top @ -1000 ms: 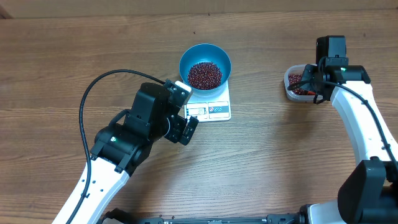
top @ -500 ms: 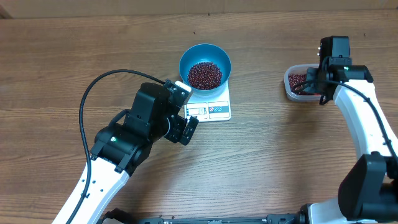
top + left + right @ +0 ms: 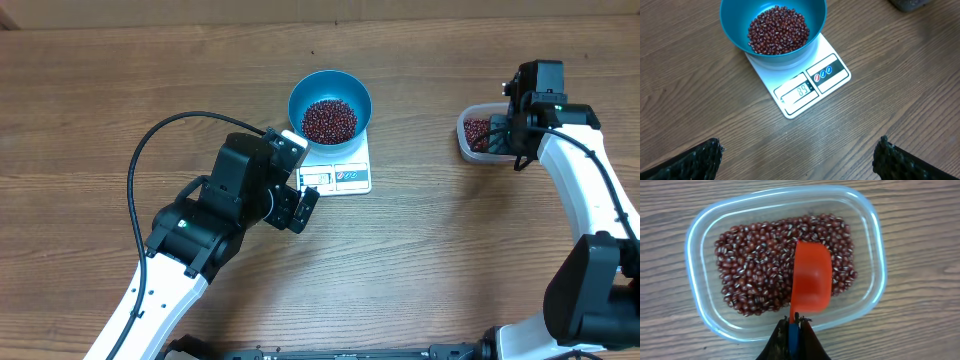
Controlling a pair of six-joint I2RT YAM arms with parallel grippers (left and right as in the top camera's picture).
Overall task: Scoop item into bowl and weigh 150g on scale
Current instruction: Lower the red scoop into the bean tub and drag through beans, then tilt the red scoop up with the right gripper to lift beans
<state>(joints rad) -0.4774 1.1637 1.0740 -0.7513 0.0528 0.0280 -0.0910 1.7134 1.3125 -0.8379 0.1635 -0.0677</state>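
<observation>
Change since a second ago:
- The right arm is seen shifted slightly toward the near side of the bench (image 3: 450,250) in the overhead view. It is still over the right end of the clear tub (image 3: 465,135).
- The left arm, bowl and scale are found unmoved.

Right pincer (image 3: 793,332):
- It is clamped narrow on the blue handle (image 3: 791,330) of an orange-red scoop (image 3: 811,275).
- The scoop's long axis is run straight out from the pincer, with the cup end pointed away and leaned a little right in the wrist view.
- The cup is laid over the beans (image 3: 757,270) in the tub, right of the heap's middle.
- No beans are seen on the scoop's upper face. Whether it is turned up or down cannot be told.

Left pincer (image 3: 797,160):
- It is held wide with nothing between the fingers.
- It is hung above bare bench, just on the near side of the scale.

Task things:
- The blue bowl (image 3: 735,20) is set on the far part of the white scale (image 3: 812,82), left of bench centre and well apart from the tub.
- A maroon heap of beans (image 3: 779,29) is held in the bowl.
- The scale's long axis is run far to near.
- The display (image 3: 799,92) and label panel are left uncovered along the near edge and faced toward the left arm. The display is read as 89.
</observation>
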